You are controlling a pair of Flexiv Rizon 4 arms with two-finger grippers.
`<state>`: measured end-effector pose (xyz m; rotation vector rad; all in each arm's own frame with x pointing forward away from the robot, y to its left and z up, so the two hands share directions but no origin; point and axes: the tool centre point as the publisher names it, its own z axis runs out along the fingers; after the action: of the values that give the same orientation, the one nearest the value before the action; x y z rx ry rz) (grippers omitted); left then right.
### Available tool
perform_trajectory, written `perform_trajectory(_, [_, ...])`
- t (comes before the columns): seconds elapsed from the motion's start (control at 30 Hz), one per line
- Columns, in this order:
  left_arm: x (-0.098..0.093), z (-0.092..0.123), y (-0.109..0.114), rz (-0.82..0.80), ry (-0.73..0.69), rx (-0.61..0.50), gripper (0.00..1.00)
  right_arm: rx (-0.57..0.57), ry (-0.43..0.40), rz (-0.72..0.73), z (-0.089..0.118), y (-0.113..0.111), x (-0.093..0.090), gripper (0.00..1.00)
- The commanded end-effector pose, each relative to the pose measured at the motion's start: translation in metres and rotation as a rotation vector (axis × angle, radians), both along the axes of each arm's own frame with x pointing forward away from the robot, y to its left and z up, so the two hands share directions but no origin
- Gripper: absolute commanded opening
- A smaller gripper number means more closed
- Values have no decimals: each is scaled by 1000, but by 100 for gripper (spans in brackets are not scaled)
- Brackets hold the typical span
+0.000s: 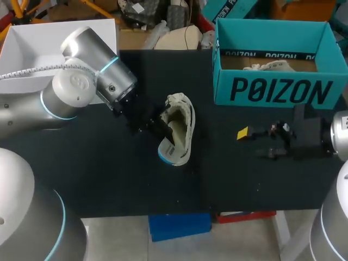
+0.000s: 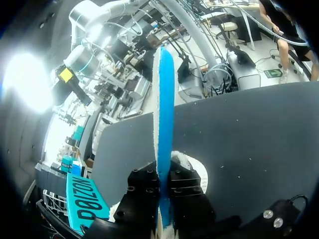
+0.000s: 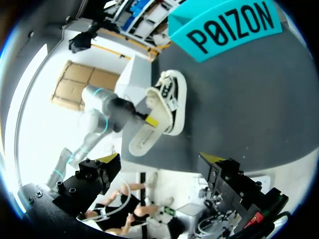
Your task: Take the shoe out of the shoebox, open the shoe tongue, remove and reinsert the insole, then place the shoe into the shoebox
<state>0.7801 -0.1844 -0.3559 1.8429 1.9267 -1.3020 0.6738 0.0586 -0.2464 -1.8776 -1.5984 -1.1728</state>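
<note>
- Shoe (image 1: 184,117) is out of the shoebox (image 1: 272,89), approx mid tabletop (image 1: 109,179), and seems upright. Box stands open at far R corner.
- L fingers (image 2: 142,191) are closed from both sides on the insole (image 2: 163,124), seen edge-on btwn them. Pinching the flat faces is prob. the only firm hold on a thin, floppy sheet.
- Insole is partly in the shoe, one end poking out toward the near edge. Can't tell if it's going out or back in.
- R fingers (image 3: 94,179) are spread wide w/ nothing held, raised nr the R edge, well apart from the shoe. Prob. parked clear to give the L arm room.
- Nothing pins the shoe, so it may drag along w/ the insole.
- Pale thing (image 1: 269,66) lies inside the shoebox; can't tell what it is.
</note>
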Motion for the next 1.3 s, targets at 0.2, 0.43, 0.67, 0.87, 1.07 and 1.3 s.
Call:
perform_trajectory(0.2, [16,-17,-2,14,20,23,0,-2,2,0,1,0,0,100])
perform_trajectory(0.43, [18,-19,-3,68,63,30,35,-2,2,0,1,0,0,100])
perform_trajectory(0.67, [6,-6,8,63,68,49,47,-2,2,0,1,0,0,100])
perform_trajectory(0.87, [-9,5,14,55,63,44,45,-2,2,0,1,0,0,100])
perform_trajectory(1.07, [-24,15,17,45,56,30,43,-2,2,0,1,0,0,100])
perform_trajectory(1.3, [-42,22,23,34,53,13,41,-2,2,0,1,0,0,100])
